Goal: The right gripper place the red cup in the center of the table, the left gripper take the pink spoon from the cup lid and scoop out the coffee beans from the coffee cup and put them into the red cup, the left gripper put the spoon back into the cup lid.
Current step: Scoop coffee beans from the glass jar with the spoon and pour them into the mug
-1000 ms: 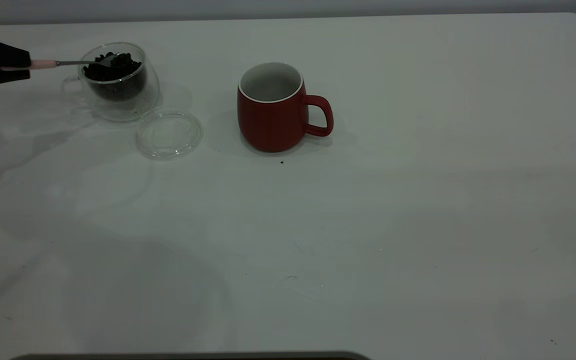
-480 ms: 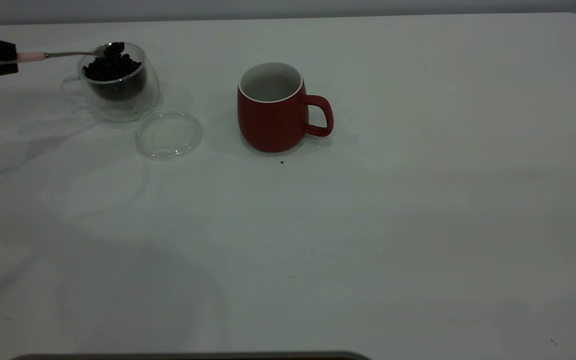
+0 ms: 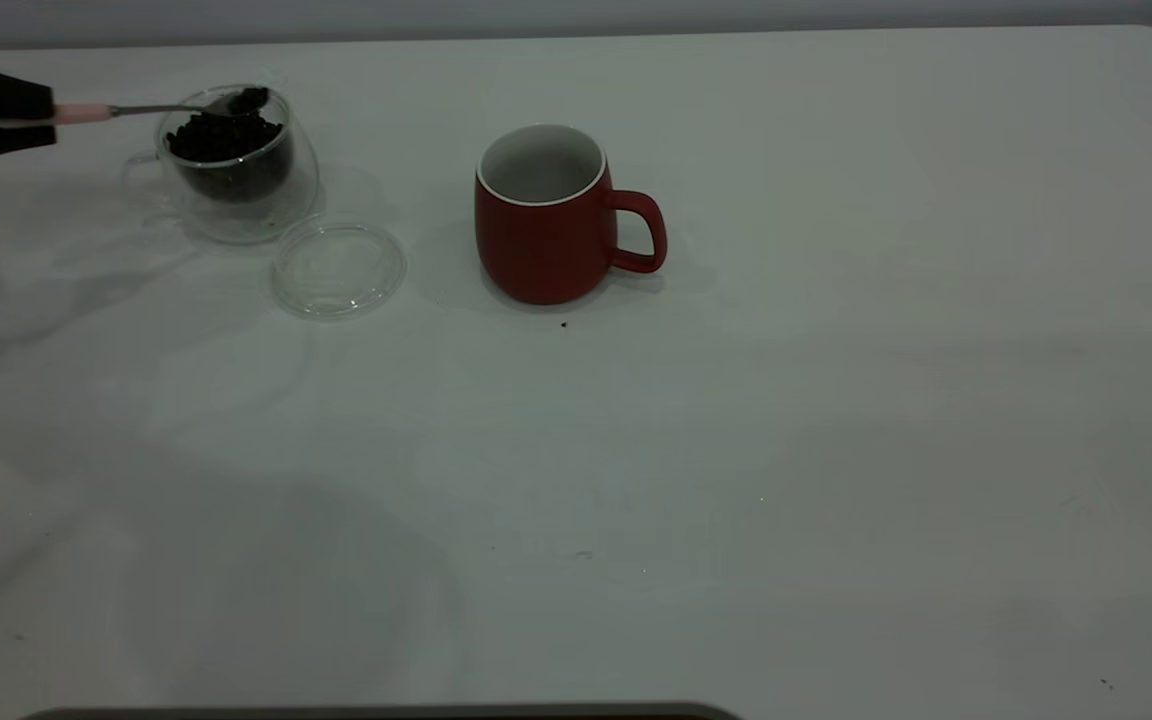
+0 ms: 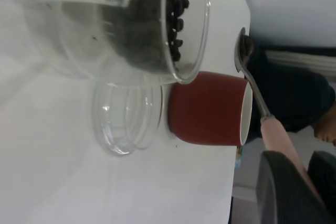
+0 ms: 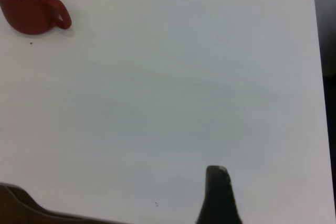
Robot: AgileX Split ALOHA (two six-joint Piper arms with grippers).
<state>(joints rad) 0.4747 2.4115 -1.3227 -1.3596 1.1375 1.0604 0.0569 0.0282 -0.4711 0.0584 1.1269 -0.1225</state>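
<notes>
Exterior view: my left gripper (image 3: 31, 118) clamps pink spoon (image 3: 151, 108) by handle, long axis near level, bowl pointing toward red cup (image 3: 544, 215), loaded with coffee beans (image 3: 226, 150) over coffee cup (image 3: 236, 165) rim. Cup lid (image 3: 338, 268) lies beside on table (image 3: 736, 450). Right wrist view alone shows my right gripper (image 5: 219, 195); cannot tell its state.

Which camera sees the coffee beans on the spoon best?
The exterior view: the pink spoon shows beans in its bowl above the coffee cup. The left wrist view shows the bowl edge-on. The right wrist view misses it.
</notes>
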